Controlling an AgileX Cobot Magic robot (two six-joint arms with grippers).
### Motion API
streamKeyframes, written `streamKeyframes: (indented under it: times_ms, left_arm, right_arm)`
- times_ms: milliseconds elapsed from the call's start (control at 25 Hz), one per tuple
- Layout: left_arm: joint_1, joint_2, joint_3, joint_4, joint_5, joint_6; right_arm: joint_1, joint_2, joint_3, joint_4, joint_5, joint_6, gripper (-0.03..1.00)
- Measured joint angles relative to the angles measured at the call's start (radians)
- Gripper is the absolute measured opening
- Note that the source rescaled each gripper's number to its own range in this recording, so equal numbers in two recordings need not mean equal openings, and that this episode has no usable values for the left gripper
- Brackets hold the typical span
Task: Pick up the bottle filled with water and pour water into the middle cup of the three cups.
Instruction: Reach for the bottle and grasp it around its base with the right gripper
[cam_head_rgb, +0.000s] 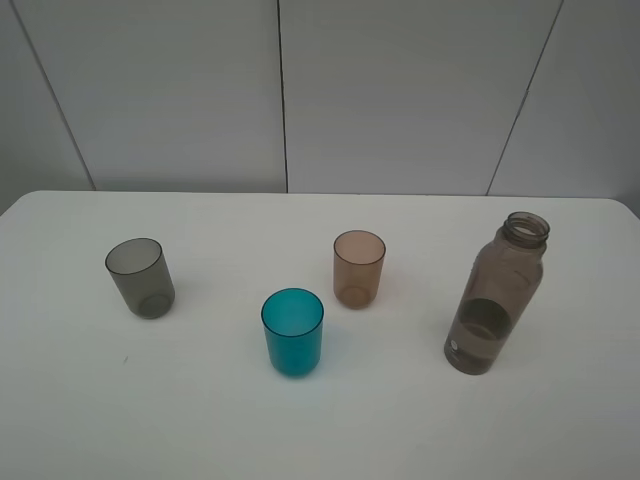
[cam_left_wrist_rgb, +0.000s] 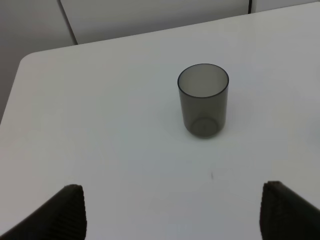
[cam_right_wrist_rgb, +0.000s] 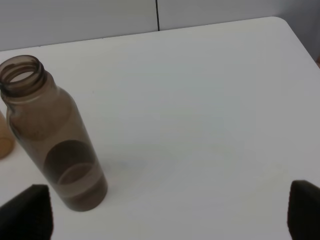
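Note:
The smoky brown-grey bottle (cam_head_rgb: 497, 296) stands upright and uncapped at the right of the white table, part-filled with water; it also shows in the right wrist view (cam_right_wrist_rgb: 52, 135). The teal-blue middle cup (cam_head_rgb: 293, 332) stands nearest the front. The smoky grey cup (cam_head_rgb: 140, 277) is at the left and shows in the left wrist view (cam_left_wrist_rgb: 203, 100). The brownish-pink cup (cam_head_rgb: 359, 268) is behind the teal one. My left gripper (cam_left_wrist_rgb: 172, 215) is open and empty, short of the grey cup. My right gripper (cam_right_wrist_rgb: 170, 212) is open and empty, short of the bottle. Neither gripper shows in the high view.
The white table (cam_head_rgb: 220, 410) has rounded corners and a grey panelled wall (cam_head_rgb: 400, 90) behind it. An edge of the brownish-pink cup (cam_right_wrist_rgb: 5, 140) shows beside the bottle in the right wrist view.

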Motion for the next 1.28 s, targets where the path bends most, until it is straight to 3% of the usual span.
streamKeyframes:
  times_ms: [1000,1280]
  left_arm:
    - [0.000,0.000,0.000,0.000,0.000,0.000]
    - [0.000,0.000,0.000,0.000,0.000,0.000]
  right_arm:
    - [0.000,0.001,0.000,-0.020,0.000,0.042,1.00]
    - [0.000,0.139,-0.050,-0.006,-0.004,0.038,1.00]
